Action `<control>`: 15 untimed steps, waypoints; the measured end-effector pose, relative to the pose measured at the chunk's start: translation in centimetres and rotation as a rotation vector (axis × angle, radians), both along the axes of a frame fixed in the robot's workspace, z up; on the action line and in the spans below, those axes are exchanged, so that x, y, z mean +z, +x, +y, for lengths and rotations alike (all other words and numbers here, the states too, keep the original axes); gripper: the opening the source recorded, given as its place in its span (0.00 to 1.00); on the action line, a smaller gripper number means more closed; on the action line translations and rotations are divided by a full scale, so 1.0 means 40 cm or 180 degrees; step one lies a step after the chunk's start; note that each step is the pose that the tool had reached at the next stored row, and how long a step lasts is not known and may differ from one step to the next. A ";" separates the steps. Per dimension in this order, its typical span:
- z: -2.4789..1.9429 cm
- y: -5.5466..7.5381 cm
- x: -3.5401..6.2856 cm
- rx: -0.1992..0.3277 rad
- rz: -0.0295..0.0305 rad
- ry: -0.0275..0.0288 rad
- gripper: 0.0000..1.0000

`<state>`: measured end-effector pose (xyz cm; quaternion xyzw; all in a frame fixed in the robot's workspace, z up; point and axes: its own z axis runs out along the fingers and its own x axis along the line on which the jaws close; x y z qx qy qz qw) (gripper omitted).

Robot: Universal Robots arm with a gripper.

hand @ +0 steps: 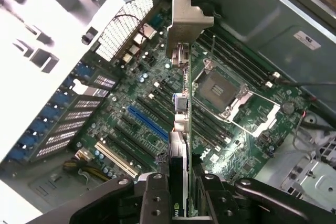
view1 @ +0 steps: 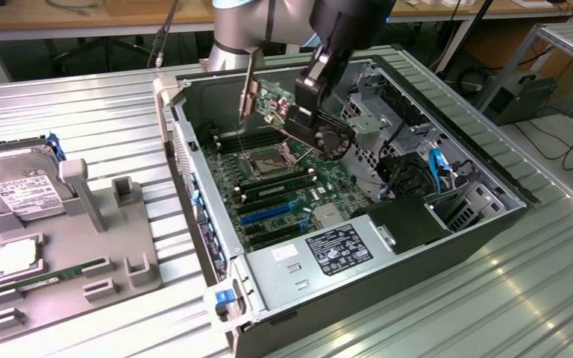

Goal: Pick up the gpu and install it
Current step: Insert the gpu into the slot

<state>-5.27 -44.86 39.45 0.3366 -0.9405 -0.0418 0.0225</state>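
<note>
Holding: gpu point(view1: 271, 104) clamped edge-on in gripper point(hand: 181, 203), fingers point(hand: 155, 200) pressed on both faces, far from bracket point(hand: 185, 22).
Place: upper middle of exterior view, hanging over motherboard point(view1: 334, 188) inside case point(view1: 436, 253); seemingly clear of blue slot point(hand: 149, 124).
Handling: probably light, stiff, fragile.
Hold: best on flat faces near an end, away from connector edge.
</note>
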 end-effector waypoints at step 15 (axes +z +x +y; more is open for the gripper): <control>0.000 0.000 -0.001 0.0941 0.0000 0.0000 0.26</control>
